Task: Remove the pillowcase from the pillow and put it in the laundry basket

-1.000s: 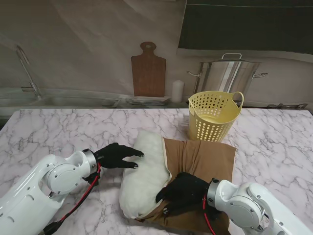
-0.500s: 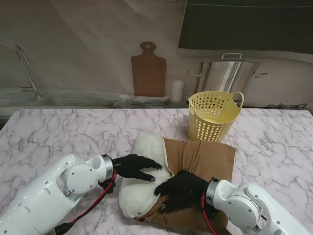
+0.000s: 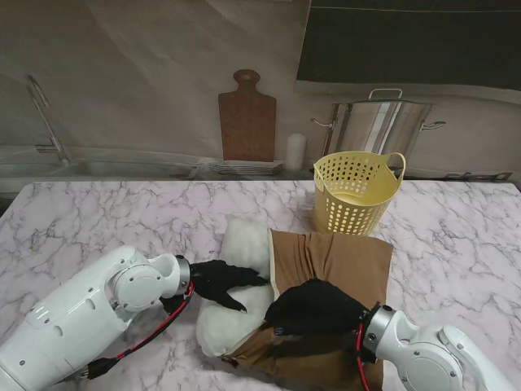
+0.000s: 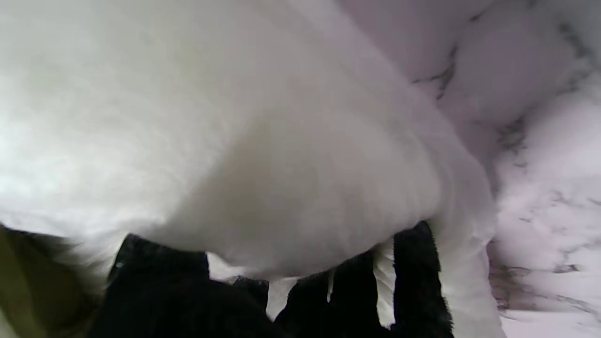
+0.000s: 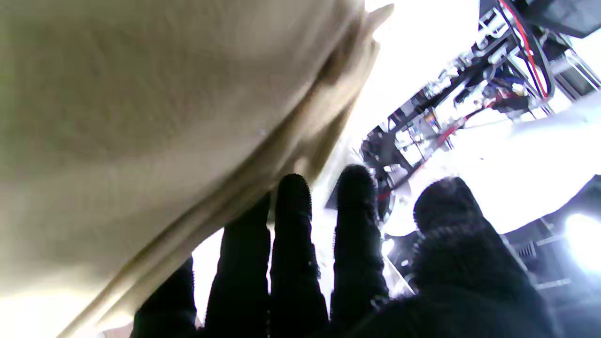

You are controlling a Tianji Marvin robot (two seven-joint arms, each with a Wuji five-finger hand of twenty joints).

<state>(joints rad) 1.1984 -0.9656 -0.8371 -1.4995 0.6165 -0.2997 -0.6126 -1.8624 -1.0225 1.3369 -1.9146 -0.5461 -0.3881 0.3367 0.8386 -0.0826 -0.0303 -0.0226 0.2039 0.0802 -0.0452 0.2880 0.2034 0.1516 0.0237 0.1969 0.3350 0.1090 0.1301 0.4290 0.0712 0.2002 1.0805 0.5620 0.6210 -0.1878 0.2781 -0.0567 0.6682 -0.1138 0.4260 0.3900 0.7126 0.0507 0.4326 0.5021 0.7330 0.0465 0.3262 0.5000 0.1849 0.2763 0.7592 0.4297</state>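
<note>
The white pillow (image 3: 232, 314) lies in front of me, its left part bare, its right part still inside the brown pillowcase (image 3: 338, 261). My left hand (image 3: 221, 282) is on the bare end, black fingers (image 4: 413, 277) dug into the stuffing (image 4: 235, 117) but open. My right hand (image 3: 313, 306) lies on top of the pillowcase near its open edge. In the right wrist view its fingers (image 5: 293, 253) are straight and apart, with the tan hem (image 5: 263, 155) running across them and nothing pinched. The yellow laundry basket (image 3: 355, 192) stands upright just beyond the pillowcase.
A marble table (image 3: 98, 220) carries everything. At the back wall stand a wooden cutting board (image 3: 247, 118), a white cylinder (image 3: 295, 151) and a steel stockpot (image 3: 379, 126). A sink and tap (image 3: 45, 114) sit at the far left.
My left hand slid right onto the bare pillow and opened its fingers wider. My right hand moved upward.
</note>
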